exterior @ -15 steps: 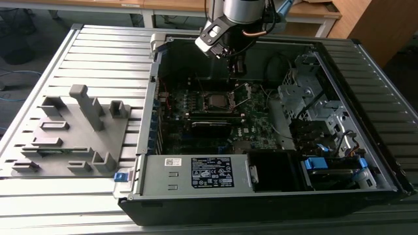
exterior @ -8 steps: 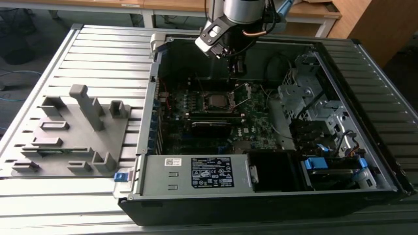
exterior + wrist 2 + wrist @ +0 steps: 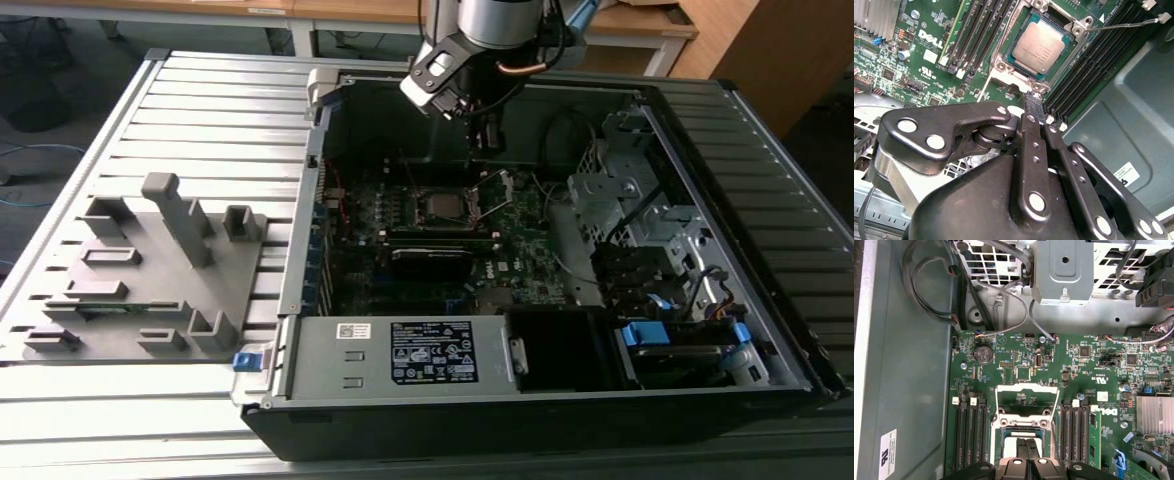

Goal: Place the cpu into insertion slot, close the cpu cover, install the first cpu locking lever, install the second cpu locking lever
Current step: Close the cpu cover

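Inside the open black computer case (image 3: pixel 534 425) on the slatted grey desk (image 3: pixel 200 100), the dull silvery square cpu (image 3: pixel 1039 47) lies in the metal-framed insertion slot (image 3: pixel 1004 64), thin silvery cpu cover (image 3: pixel 1026 388) raised. The black tool (image 3: pixel 1027 442), fingers together and empty, partly hides it.

One silvery-grey square cpu (image 3: pixel 1038 47), one round dark coin battery (image 3: pixel 984 354), one grey finned heatsink (image 3: pixel 1154 415), seemingly eight long black memory slots (image 3: pixel 979 437).

Soft, even light leaves the table (image 3: pixel 200 100) bright, the computer case (image 3: pixel 534 425) interior dim, the chip (image 3: pixel 1039 47) faintly glinting.
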### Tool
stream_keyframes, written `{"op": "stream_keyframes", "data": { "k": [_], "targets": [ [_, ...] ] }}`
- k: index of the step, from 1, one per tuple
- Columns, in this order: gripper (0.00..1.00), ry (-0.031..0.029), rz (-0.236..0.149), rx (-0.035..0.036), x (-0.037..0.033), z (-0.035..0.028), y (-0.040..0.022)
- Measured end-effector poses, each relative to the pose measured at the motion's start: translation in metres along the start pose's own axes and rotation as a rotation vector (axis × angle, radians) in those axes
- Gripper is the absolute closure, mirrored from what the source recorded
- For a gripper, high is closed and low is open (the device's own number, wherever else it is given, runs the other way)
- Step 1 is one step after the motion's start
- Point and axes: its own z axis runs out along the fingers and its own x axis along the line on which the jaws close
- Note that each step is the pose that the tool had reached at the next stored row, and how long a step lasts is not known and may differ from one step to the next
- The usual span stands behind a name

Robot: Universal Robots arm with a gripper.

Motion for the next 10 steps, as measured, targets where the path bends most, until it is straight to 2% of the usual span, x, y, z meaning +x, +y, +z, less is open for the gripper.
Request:
{"op": "stream_keyframes", "data": {
  "k": [6, 10],
  "targets": [
    [0.9, 0.0, 0.0, 0.0, 0.0, 0.0, 0.0002],
    [0.9, 0.0, 0.0, 0.0001, 0.0, 0.0002, 0.0047]
  ]
}}
